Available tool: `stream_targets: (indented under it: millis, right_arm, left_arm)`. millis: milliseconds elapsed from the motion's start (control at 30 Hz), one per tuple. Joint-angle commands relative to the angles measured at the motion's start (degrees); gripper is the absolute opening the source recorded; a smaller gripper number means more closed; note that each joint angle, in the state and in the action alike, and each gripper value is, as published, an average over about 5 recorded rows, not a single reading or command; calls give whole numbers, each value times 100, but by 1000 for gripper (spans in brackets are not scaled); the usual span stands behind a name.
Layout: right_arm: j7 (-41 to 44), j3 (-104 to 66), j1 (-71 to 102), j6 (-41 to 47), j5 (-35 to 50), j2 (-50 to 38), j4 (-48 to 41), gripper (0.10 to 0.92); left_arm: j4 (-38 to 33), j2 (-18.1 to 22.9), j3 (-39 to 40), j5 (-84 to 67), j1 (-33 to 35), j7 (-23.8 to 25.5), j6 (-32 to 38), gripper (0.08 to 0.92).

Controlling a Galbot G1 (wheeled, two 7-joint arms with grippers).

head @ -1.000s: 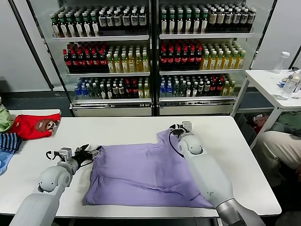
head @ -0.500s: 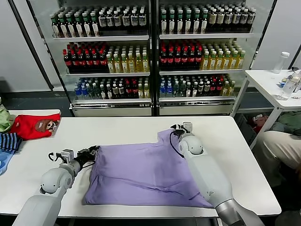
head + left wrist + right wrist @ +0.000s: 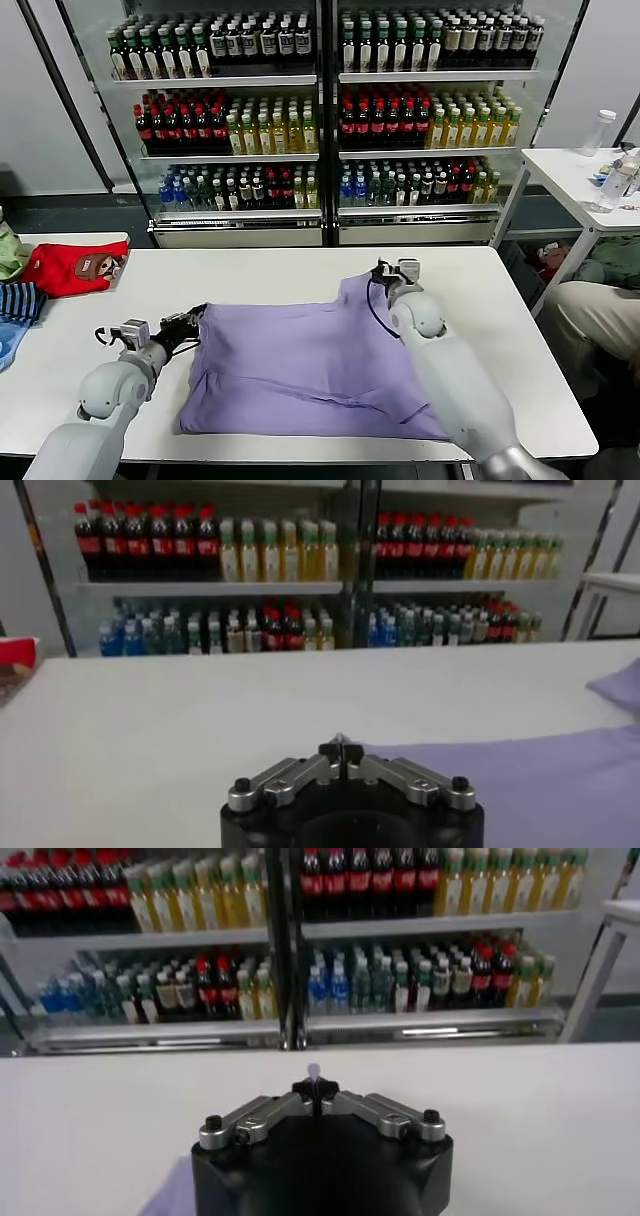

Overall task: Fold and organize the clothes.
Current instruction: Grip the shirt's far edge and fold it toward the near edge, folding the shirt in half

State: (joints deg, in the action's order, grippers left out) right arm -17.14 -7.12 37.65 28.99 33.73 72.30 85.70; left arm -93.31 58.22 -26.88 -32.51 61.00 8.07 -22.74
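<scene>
The clothes, a light purple T-shirt [image 3: 300, 360], lie spread on the white table [image 3: 250, 275], plain side up. My left gripper [image 3: 195, 318] is at the shirt's far left corner, shut on the cloth edge. In the left wrist view its jaws [image 3: 341, 746] meet, and the shirt [image 3: 520, 780] runs off to one side. My right gripper [image 3: 383, 272] is at the far right corner, shut on the fabric. A purple tip pokes out past its shut jaws [image 3: 315, 1088] in the right wrist view.
A red garment [image 3: 75, 265], a striped one [image 3: 20, 300] and a green one [image 3: 8, 255] lie at the table's left end. Drink-bottle shelves [image 3: 320, 120] stand behind. A white side table [image 3: 580, 170] and a seated person [image 3: 600, 300] are at the right.
Both grippers have shut on the shirt's far corners. The right gripper has shifted slightly rightward with the cloth; the left one has settled at the shirt's corner.
</scene>
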Motion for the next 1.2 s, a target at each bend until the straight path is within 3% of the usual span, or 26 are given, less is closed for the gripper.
stream_targets:
  millis: [33, 433, 900, 1200]
  right_arm:
    - [-86, -508, 1516, 109, 278, -758, 2239, 110]
    - [15, -837, 2809, 87, 71, -798, 3043, 110]
    - [-99, -971, 3283, 81, 66, -986, 3470, 110]
    - [-142, -1050, 3543, 82, 51, -1079, 3565, 110]
  left_arm:
    - [-929, 26, -398, -136, 1207, -11, 246, 87]
    - [-874, 150, -802, -109, 1488, 59, 358, 87]
    - [-1864, 294, -1066, -75, 2306, -80, 55, 87]
    - [-1858, 403, -973, 58, 2349, -214, 22, 87]
